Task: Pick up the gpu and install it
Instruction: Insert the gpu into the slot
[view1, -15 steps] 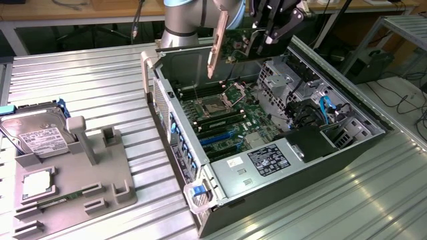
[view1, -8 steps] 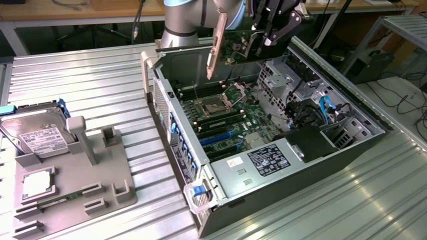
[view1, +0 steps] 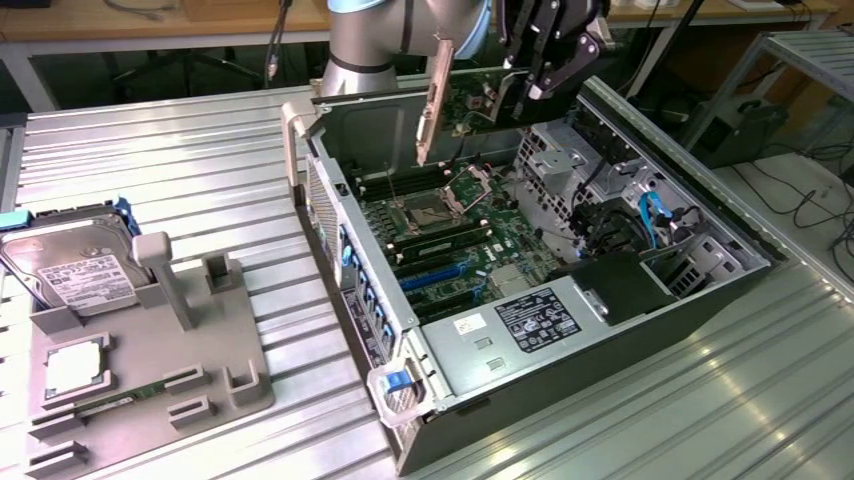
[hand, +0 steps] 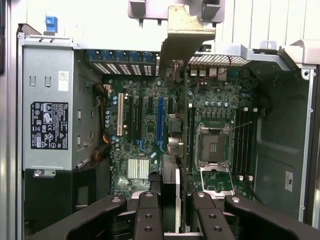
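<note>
The gpu (view1: 470, 98), a thin flat card with a green circuit-board face and a long silver metal bracket, hangs above the open grey metal computer case (view1: 320, 170).
The black gripper (view1: 531, 78) is clenched on the card, bracket toward the exterior view's left. In the wrist view the card sits edge-on between the fingers (hand: 149, 215), over the green motherboard (view1: 454, 235) near the square processor socket (hand: 212, 147).
</note>
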